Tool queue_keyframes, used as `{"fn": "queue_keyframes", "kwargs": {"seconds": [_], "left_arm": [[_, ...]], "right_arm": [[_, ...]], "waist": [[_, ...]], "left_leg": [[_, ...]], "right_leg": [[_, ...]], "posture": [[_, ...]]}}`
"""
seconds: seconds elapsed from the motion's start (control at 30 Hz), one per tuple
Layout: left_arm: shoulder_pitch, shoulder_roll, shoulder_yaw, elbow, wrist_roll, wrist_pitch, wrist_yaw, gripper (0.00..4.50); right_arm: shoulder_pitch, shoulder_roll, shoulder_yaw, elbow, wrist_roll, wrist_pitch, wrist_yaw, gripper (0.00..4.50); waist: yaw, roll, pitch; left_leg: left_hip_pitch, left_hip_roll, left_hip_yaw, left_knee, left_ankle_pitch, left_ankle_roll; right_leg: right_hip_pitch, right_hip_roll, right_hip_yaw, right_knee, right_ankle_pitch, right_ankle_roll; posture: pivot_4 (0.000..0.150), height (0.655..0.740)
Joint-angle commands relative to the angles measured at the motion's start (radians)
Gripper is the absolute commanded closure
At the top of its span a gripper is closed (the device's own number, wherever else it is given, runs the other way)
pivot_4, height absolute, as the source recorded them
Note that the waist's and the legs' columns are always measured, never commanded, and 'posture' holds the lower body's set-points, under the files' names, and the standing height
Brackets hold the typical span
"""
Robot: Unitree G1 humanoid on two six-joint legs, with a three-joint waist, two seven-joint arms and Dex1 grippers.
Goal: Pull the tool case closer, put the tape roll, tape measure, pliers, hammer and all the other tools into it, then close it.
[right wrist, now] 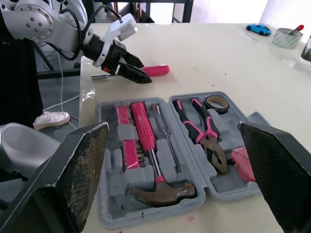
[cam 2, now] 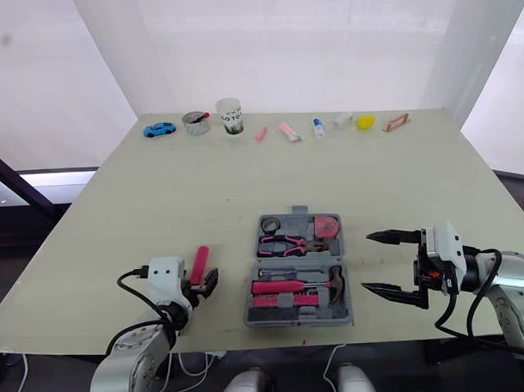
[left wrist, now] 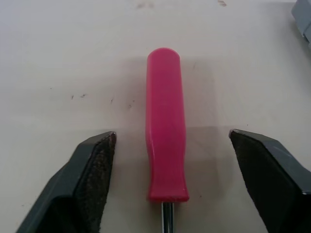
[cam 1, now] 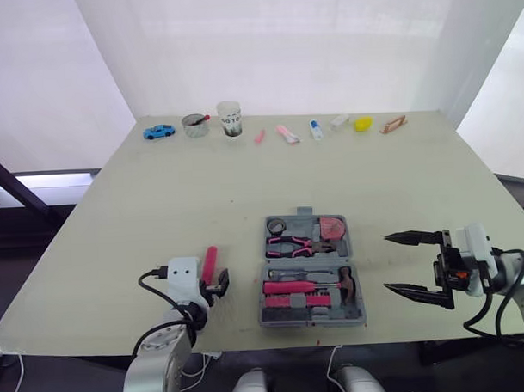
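The grey tool case (cam 1: 354,280) lies open near the table's front edge. Inside it are a tape roll (cam 1: 276,226), pink-handled pliers (cam 1: 298,245), a pink tape measure (cam 1: 332,226), a pink-handled hammer (cam 1: 310,287) and a slim screwdriver (right wrist: 165,136). Left of the case a pink-handled screwdriver (cam 1: 210,265) lies on the table. My left gripper (cam 1: 215,286) is open, its fingers either side of the handle's shaft end (left wrist: 165,184) without touching it. My right gripper (cam 1: 387,262) is open wide just right of the case, holding nothing.
Along the table's far edge stand a blue toy car (cam 1: 159,131), a tin (cam 1: 195,124), a cup (cam 1: 230,118), several small pink and white items, a yellow object (cam 1: 363,124) and a wooden clip (cam 1: 393,124). The front table edge (cam 1: 95,352) lies close below both grippers.
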Motion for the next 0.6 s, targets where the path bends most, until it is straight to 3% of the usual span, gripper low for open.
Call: {"fn": "queue_keyframes", "kwargs": {"seconds": [0.03, 0.3, 0.5, 0.6], "left_arm": [[0.003, -0.001, 0.018, -0.048, -0.012, -0.033, -0.002, 0.08], [-0.026, 0.127, 0.049, -0.065, -0.064, -0.086, -0.155, 0.08], [-0.090, 0.322, 0.041, -0.025, -0.129, -0.107, -0.394, 0.08], [-0.145, 0.504, -0.018, 0.056, -0.092, -0.223, -0.626, 0.08]], "right_arm": [[0.008, 0.003, -0.011, -0.027, 0.010, -0.015, -0.007, 0.00], [0.020, 0.004, -0.018, -0.035, 0.016, -0.011, -0.023, 0.00], [0.016, 0.013, -0.009, -0.034, 0.011, -0.013, -0.033, 0.00], [0.020, 0.023, -0.004, -0.034, 0.010, -0.017, -0.037, 0.00]], "waist": [[0.000, 0.000, 0.000], [-0.001, 0.000, 0.000], [0.000, 0.000, 0.000], [-0.001, 0.000, 0.001]], "left_leg": [[0.000, 0.000, 0.000, 0.000, 0.000, 0.000], [0.000, 0.000, 0.000, 0.000, 0.000, 0.000], [0.000, 0.000, 0.000, 0.000, 0.000, 0.000], [0.000, 0.000, 0.001, 0.000, 0.000, 0.000]], "right_leg": [[0.000, 0.000, 0.000, 0.000, 0.000, 0.000], [0.000, 0.000, 0.000, 0.000, 0.000, 0.000], [0.000, 0.000, 0.000, 0.000, 0.000, 0.000], [0.000, 0.000, 0.000, 0.000, 0.000, 0.000]], "posture": [[0.150, 0.7400], [0.150, 0.7400], [0.150, 0.7400], [0.150, 0.7400]]}}
